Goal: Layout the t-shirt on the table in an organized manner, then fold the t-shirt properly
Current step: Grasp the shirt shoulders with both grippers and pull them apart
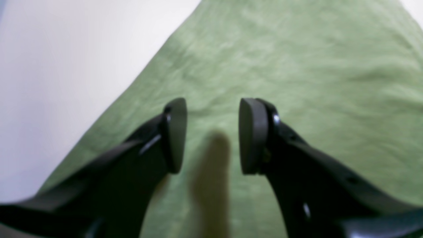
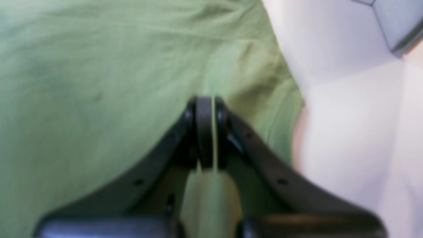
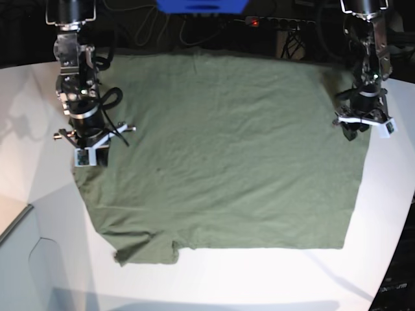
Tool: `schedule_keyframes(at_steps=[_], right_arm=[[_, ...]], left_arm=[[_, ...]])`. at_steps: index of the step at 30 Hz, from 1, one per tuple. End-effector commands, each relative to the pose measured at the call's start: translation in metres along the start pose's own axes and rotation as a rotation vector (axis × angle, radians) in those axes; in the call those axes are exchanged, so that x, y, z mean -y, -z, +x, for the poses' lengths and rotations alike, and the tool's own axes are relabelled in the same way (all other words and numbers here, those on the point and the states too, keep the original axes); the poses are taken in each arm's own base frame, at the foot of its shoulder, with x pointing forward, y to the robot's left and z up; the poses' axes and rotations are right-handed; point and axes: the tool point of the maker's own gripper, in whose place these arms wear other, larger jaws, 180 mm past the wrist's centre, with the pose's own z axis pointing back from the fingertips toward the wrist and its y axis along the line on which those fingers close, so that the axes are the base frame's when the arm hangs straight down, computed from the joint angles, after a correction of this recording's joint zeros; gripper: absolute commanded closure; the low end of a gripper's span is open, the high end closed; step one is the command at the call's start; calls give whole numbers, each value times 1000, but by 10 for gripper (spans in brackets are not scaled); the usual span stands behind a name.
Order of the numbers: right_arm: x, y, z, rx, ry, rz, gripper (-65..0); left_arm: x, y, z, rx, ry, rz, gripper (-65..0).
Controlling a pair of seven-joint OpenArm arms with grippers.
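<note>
right claw (image 2: 207, 132) closed and empty over the t-shirt (image 3: 227, 162) edge | left claw (image 1: 213, 135) hanging released over it | shirt lying spread on the table (image 3: 272, 278)

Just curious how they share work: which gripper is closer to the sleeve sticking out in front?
Right. The right gripper is closed and empty over the t-shirt edge on that sleeve side; the left gripper hovers open over the opposite edge.

No text, label, brand, number or sign is legible in any view.
</note>
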Motion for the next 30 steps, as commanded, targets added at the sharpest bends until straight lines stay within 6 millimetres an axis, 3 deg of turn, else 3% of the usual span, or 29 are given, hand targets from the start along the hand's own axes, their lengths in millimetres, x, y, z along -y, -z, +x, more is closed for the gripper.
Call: schedule_keyframes(at_steps=[1,6,10,13,21,24,30], right_arm=[[5,-3,17,65,-2,-10,-25],[4,-13,-17,-35,-3,-6,-25],[6,-9,-43,-101,4,-7,-25],[8,5,-50,-130,17,-11,-25],[18,38,-60,-201,44,-25,-25],[24,52,-55,-211,52,-32,-25],[39,76,-30,-200,59,-53,-25]], left_arm=[[4,-4,22,62,21,-22,-255],[-3,-28,12,44,62,-23,-255],[-26,-37,-20,-35,74,24,-256],[-44,-37,-46,-101,59,69,-256],[-37,8,-49,-120,-22,92,-256],[-29,27,-44,-121,-53,91,-256],[7,58,-51,-173,-40,36,-257]])
